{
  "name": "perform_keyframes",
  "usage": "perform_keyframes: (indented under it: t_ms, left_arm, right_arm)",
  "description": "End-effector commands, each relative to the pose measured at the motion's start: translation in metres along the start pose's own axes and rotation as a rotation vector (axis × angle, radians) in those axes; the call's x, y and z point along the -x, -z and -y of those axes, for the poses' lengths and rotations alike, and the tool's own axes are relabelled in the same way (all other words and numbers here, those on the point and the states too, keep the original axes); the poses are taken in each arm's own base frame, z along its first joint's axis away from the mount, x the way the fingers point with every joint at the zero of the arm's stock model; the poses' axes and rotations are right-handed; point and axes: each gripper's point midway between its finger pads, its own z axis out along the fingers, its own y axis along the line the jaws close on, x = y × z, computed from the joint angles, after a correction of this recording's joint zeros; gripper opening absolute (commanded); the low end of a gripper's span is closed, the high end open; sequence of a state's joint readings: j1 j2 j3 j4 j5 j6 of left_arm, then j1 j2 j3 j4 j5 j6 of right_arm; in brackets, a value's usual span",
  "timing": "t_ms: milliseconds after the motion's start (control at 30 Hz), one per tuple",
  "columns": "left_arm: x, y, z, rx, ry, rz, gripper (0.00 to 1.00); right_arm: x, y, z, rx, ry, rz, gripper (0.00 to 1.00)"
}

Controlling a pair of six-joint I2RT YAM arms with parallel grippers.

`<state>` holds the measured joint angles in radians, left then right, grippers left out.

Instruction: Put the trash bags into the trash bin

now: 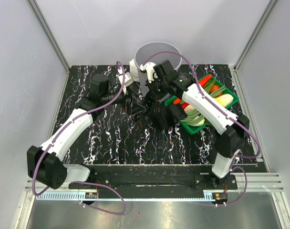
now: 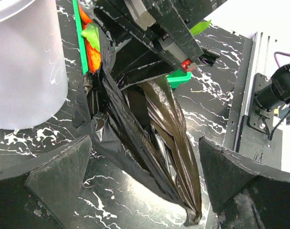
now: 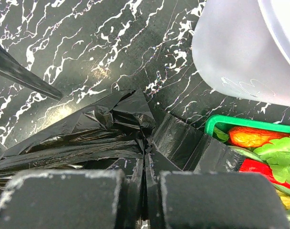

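**Right tool** (image 3: 145, 191): the jaws were pinched shut on a fold of the thin, glossy, crinkly black plastic trash bag (image 3: 111, 124).

**Left tool** (image 2: 145, 167): the jaws stood wide apart astride the same bag, gripping nothing.

**Position of the bag:** it hung from the right tool above the black, white-veined desk (image 3: 64, 38), outside the bin. In the top view the plain light-grey round plastic trash bin (image 1: 158, 52) stood at 12 o'clock from the bag. The green rectangular plastic basket of vegetables (image 1: 233, 98) stood at 3 o'clock, with bag film hanging by its near corner.

**Risks, as judged:**
- A single narrow pinch carried all the film, so the slippery plastic could slide out on lifting.
- The long trailing tail could drag, snag the basket corner and shift it.
- Loose film could hang outside the bin's rim, or nudge the light bin over.
- The two tools worked close together above the bag, so contact between them was possible.
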<state>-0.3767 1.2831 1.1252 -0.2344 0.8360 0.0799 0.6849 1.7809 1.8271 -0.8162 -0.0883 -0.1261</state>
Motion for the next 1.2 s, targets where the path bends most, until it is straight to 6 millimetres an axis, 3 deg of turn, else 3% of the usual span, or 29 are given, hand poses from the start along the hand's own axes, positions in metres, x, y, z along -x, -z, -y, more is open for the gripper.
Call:
perform_keyframes:
  t_ms: [0, 167, 233, 333, 400, 433, 533, 667, 1033, 1167]
  left_arm:
    - [0.023, -0.015, -0.013, 0.075, -0.021, 0.072, 0.99]
    - [0.015, -0.033, -0.028, 0.110, -0.028, 0.040, 0.96]
    - [0.008, -0.039, -0.034, 0.119, -0.045, 0.022, 0.84]
    - [0.007, -0.046, -0.040, 0.117, -0.053, 0.026, 0.51]
    - [0.011, -0.049, -0.042, 0.114, -0.052, 0.035, 0.10]
    - [0.014, -0.050, -0.044, 0.118, -0.050, 0.042, 0.00]
    - [0.021, -0.050, -0.047, 0.136, -0.057, 0.053, 0.00]
    - [0.020, -0.044, -0.053, 0.198, -0.074, 0.068, 0.00]
    - [0.020, -0.034, -0.058, 0.283, -0.077, 0.102, 0.00]
    - [0.020, -0.035, -0.055, 0.266, -0.069, 0.106, 0.00]
  right_arm:
    - [0.025, 0.015, 0.001, -0.019, -0.022, 0.091, 0.02]
    - [0.027, 0.018, 0.000, -0.011, -0.021, 0.099, 0.02]
    - [0.027, 0.020, -0.001, -0.002, -0.016, 0.102, 0.02]
    - [0.023, 0.022, -0.006, 0.022, -0.013, 0.096, 0.04]
    - [0.019, 0.022, -0.010, 0.042, -0.009, 0.090, 0.10]
    - [0.019, 0.023, -0.010, 0.043, -0.009, 0.091, 0.17]
    - [0.019, 0.029, -0.008, 0.033, -0.004, 0.100, 0.46]
    - [0.020, 0.040, -0.010, 0.032, 0.002, 0.118, 0.57]
    - [0.007, 0.041, -0.016, 0.069, -0.005, 0.096, 0.60]
    - [0.006, 0.035, -0.013, 0.058, -0.014, 0.087, 0.48]
